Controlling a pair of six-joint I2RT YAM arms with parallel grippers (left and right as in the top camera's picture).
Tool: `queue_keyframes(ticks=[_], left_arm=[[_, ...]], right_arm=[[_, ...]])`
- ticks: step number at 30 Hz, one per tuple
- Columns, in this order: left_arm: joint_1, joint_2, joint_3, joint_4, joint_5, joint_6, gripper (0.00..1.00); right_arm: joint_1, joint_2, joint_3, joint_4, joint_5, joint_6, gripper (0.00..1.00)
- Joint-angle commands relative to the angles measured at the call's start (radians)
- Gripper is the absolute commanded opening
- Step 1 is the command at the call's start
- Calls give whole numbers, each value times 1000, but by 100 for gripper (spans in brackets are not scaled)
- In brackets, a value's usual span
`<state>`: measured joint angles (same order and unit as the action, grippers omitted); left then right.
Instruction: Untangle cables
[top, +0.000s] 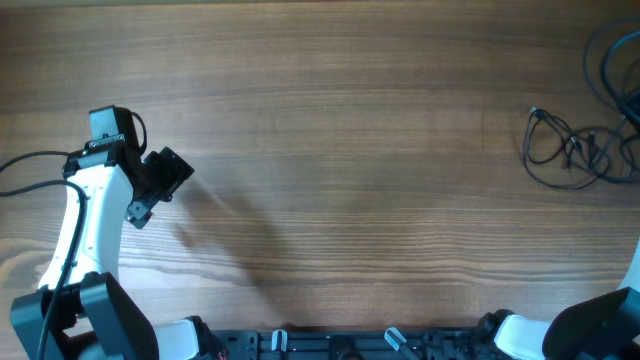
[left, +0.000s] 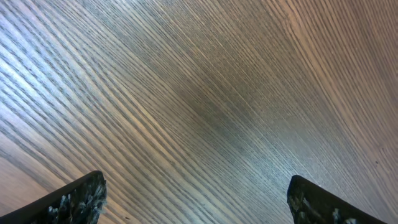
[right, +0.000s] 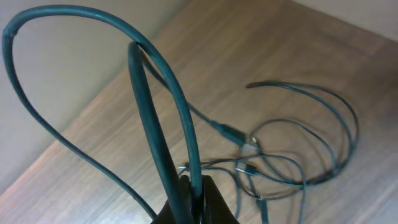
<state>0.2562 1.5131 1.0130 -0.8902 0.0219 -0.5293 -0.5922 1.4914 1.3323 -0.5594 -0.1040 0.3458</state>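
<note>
The cables (top: 568, 150) lie in a loose dark-green tangle at the table's far right, with more loops (top: 608, 60) running off the right edge. In the right wrist view my right gripper (right: 196, 190) is shut on one thick dark-green cable (right: 149, 118), which arches up in a tall loop above the jaws. Beyond it, thinner cables with small plug ends (right: 273, 165) rest on the wood. This gripper is outside the overhead view. My left gripper (top: 160, 190) hovers at the far left, far from the cables. It is open, its fingertips (left: 84, 198) wide apart over bare wood.
The wooden table (top: 340, 150) ends close behind the tangle, with a pale wall or floor (right: 68, 68) past its edge. The left arm (top: 85, 230) and its black lead occupy the left side. The right arm's base (top: 600, 330) sits at the bottom right.
</note>
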Motion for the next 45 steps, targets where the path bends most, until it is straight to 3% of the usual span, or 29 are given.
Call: queue_keyframes(ticks=[1, 6, 7, 8, 10, 12, 15, 19, 22, 25, 29, 32, 39, 45], left_arm=[[-10, 7, 12, 3, 12, -2, 95], [-43, 7, 12, 11, 12, -2, 95], [-53, 7, 12, 16, 12, 0, 95], [-61, 7, 12, 20, 12, 2, 96], [-77, 7, 12, 27, 11, 2, 95], [-90, 7, 12, 34, 12, 2, 96], [-105, 7, 12, 43, 11, 2, 95], [-141, 7, 12, 60, 12, 6, 97], [-177, 7, 12, 89, 12, 29, 97], [-221, 7, 12, 126, 13, 40, 98], [-302, 7, 12, 176, 19, 117, 98], [-346, 7, 12, 179, 18, 172, 98], [-332, 7, 12, 64, -26, 128, 100], [-247, 5, 12, -98, -14, 126, 100]], right_arm=[[-26, 44, 2, -6, -4, 24, 4], [-42, 79, 2, -26, 12, 24, 4], [-42, 85, 2, -31, 29, 24, 10], [-42, 89, 2, -34, 39, 24, 21], [-42, 91, 2, -35, 45, 24, 59], [-42, 91, 2, -35, 44, 23, 77], [-42, 91, 2, -37, 10, 21, 80], [-34, 91, 2, -44, -196, 7, 79], [3, 91, 2, -48, -370, -99, 77], [72, 91, 2, -79, -407, -187, 78], [227, 91, 2, -140, -404, -337, 84], [352, 91, 2, -169, -307, -372, 100], [630, 91, 2, -233, -36, -399, 100], [695, 90, 2, -327, -31, -354, 100]])
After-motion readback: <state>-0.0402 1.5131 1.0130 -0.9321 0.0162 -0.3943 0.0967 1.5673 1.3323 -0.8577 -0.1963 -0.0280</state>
